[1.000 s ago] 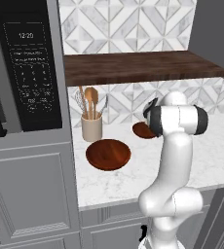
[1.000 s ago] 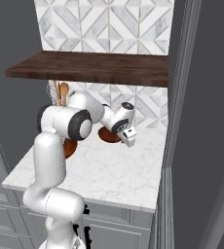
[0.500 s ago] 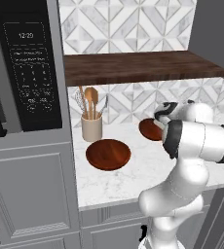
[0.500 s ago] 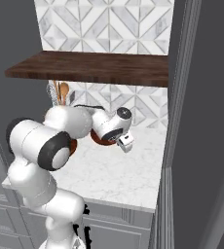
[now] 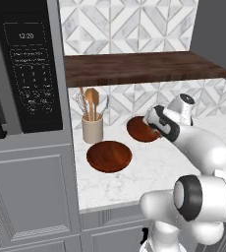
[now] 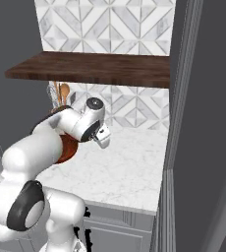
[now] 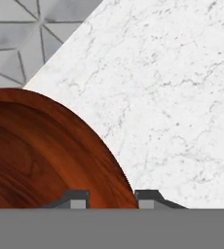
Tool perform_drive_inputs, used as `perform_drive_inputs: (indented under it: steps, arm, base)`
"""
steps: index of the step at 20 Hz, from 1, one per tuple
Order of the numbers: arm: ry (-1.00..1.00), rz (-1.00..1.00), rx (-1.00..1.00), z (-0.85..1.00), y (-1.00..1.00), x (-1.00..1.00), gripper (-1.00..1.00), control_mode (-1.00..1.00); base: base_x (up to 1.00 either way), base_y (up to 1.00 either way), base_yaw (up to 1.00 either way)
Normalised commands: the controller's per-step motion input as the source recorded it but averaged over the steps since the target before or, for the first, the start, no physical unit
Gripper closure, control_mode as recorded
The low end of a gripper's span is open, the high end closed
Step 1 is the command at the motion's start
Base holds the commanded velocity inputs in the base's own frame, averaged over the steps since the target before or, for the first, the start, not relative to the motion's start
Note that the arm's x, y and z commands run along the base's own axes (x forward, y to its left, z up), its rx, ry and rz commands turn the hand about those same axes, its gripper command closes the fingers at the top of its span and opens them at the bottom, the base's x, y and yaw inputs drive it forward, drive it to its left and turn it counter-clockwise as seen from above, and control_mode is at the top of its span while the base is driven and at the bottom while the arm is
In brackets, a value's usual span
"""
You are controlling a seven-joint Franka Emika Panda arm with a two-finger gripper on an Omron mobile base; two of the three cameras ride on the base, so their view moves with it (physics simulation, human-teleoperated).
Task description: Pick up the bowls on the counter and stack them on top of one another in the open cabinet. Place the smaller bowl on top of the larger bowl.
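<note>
The pincer hangs low over the rim of the smaller bowl, its two dark fingertips straddling the edge: one tip sits over the wooden inside, the other over the white marble table just outside the rim. The tips stand apart with the rim showing between them, and the pincer is gripping it.

From the left base view, the pincer is at the right edge of the smaller bowl, which it holds above the table near the tiled back wall. The larger bowl lies on the table in front and to the left, well apart from the pincer. A beige cup holding wooden spoons and a whisk stands just behind the larger bowl. Above them runs the dark wooden shelf, bare on top. A black microwave sits at the left over grey cabinet doors.

From the right base view, the pincer points down over the table, and a sliver of bowl shows behind the arm under the shelf.
</note>
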Motion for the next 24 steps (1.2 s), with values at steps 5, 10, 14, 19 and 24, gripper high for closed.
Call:
perform_drive_inputs:
  steps: [5, 10, 14, 19, 24]
  arm:
    - [0.17, 0.15, 0.00, 0.29, 1.00, -0.05, 1.00, -1.00]
    - [0.09, 0.16, 0.00, -0.41, 0.67, -0.10, 1.00, -1.00]
    - [0.04, 0.16, 0.00, -0.61, 0.59, 0.00, 1.00, -1.00]
    - [0.00, 0.09, 0.00, -0.41, 0.21, 0.02, 1.00, -1.00]
    - [0.00, 0.04, -0.02, -0.32, 0.18, 0.14, -1.00, -1.00]
  base:
    - [0.00, 0.00, 0.00]
    - [0.00, 0.00, 0.00]
    - [0.00, 0.00, 0.00]
    - [0.00, 0.00, 0.00]
    - [0.00, 0.00, 0.00]
